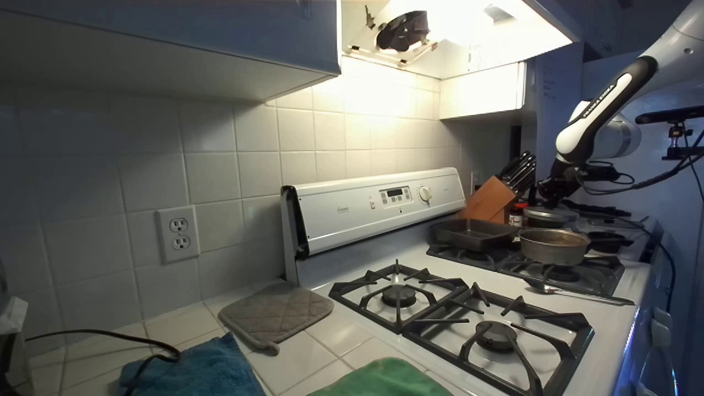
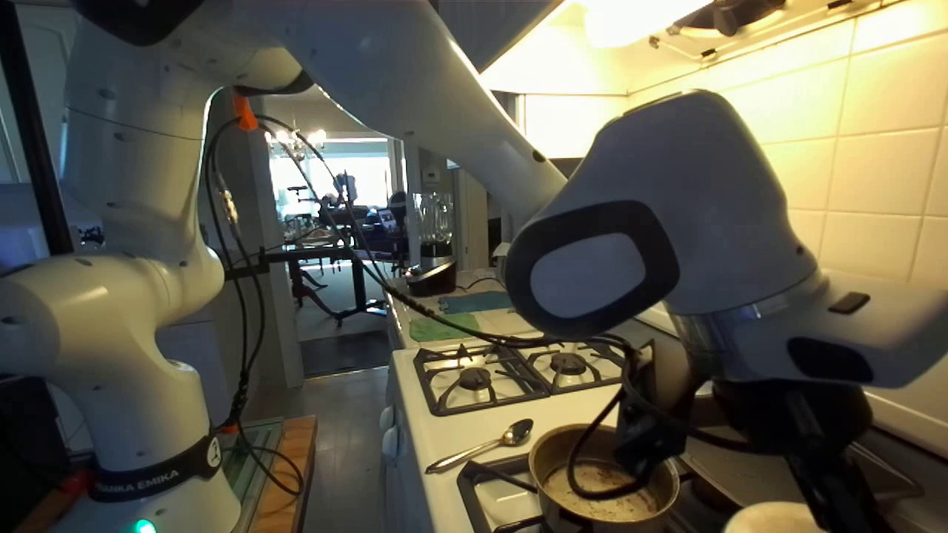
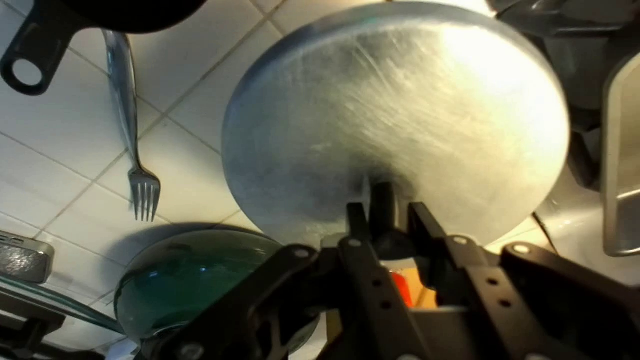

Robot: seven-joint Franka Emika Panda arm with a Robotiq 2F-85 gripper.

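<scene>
Narrow-set black end effector [image 3: 389, 206], grip unclear, is straddling the black knob [image 3: 383, 204], handhold for a likely slick, round silver-metal lid [image 3: 400, 110].

I count: one pincer [image 3: 386, 206] with two fingers [image 3: 357, 219]; one metal lid [image 3: 395, 115]; one fork [image 3: 128, 112]; one spoon [image 2: 511, 435]; one open pot [image 1: 554, 247]; one rectangular pan [image 1: 474, 235]; one knife block [image 1: 487, 199]; two uncovered burners [image 1: 399, 296]; one panel dial [image 1: 425, 193]; one quilted pot holder [image 1: 275, 313]; one blue cloth [image 1: 198, 368]; one green cloth [image 1: 385, 379]; one blender [image 2: 434, 252].
</scene>
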